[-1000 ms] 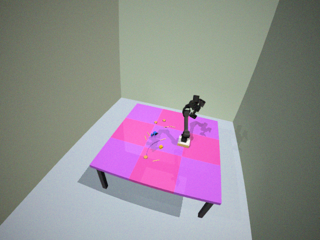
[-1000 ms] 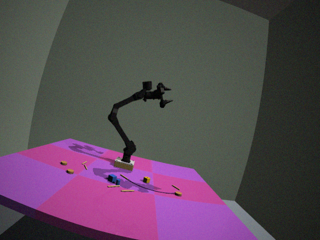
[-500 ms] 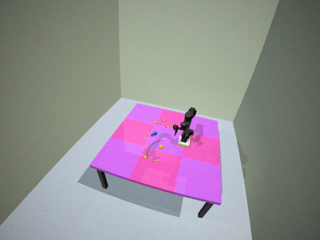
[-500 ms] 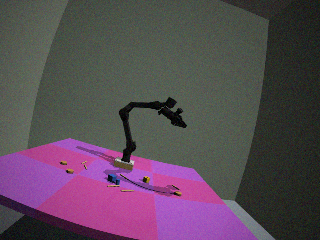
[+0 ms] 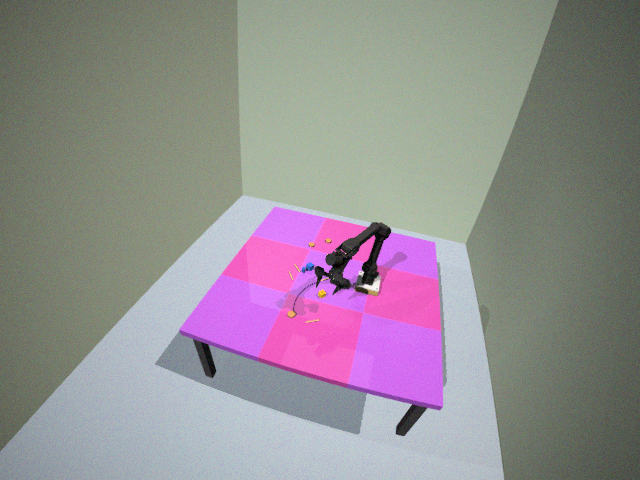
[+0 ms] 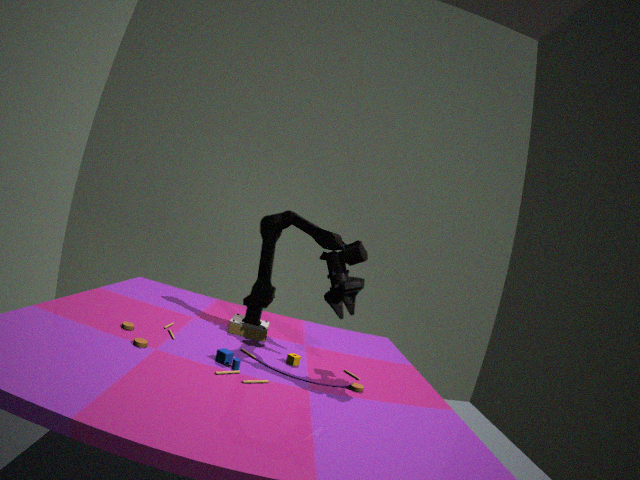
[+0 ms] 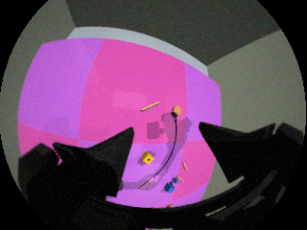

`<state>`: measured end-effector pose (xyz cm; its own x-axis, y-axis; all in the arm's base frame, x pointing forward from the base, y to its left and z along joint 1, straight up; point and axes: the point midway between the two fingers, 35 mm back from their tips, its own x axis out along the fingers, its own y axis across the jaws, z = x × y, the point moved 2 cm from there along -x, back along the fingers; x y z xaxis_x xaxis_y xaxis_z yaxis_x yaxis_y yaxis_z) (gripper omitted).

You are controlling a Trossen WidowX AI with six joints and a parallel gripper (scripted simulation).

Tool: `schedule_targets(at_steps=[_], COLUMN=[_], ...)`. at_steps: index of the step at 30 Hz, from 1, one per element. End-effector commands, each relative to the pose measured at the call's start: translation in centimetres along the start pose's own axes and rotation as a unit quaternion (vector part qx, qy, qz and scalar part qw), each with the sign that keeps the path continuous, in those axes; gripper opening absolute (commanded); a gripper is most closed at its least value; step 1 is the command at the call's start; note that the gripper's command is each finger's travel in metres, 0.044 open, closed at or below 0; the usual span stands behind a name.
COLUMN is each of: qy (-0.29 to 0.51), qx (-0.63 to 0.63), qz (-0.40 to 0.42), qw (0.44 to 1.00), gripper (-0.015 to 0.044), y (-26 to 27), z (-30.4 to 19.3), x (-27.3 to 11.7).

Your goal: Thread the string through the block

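The yellow block [image 5: 322, 293] [image 6: 293, 360] [image 7: 148, 158] stands on the table, a small dark hole in its upward face in the wrist view. The round wooden button [image 5: 291, 314] [image 6: 356, 388] [image 7: 177, 110] lies flat. The dark string [image 6: 310, 381] [image 7: 176, 134] curves from it, beside the block, to the thin wooden stick [image 6: 248, 353] [image 7: 146, 183], which lies on the table. The string is not in the block. My gripper [image 5: 326, 289] [image 6: 346, 315] [image 7: 166, 126] is open and empty, pointing down high above the table. In the top view it partly hides the stick and string end.
A loose stick [image 5: 312, 321] [image 6: 352, 374] [image 7: 150, 106] lies near the button. A blue block [image 5: 310, 266] [image 6: 224, 356] [image 7: 169, 188] and blue cylinder [image 6: 236, 363] lie near two loose sticks. Two wooden discs and two more sticks lie farther left in the exterior view.
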<state>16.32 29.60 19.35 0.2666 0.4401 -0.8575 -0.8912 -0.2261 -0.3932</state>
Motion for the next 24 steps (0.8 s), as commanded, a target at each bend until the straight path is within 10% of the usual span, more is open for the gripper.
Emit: schedule_targets(at_steps=[1, 8, 24], qy=[0.079, 0.121, 0.137], qx=[-0.09, -0.197, -0.128], qz=[0.08, 0.22, 0.214], qw=[0.99, 0.948, 0.959], gripper=[0.044, 0.044, 0.044], y=[0.4, 2.3, 2.3], z=[-6.1, -14.3, -14.6], x=[3.9, 6.9, 6.9])
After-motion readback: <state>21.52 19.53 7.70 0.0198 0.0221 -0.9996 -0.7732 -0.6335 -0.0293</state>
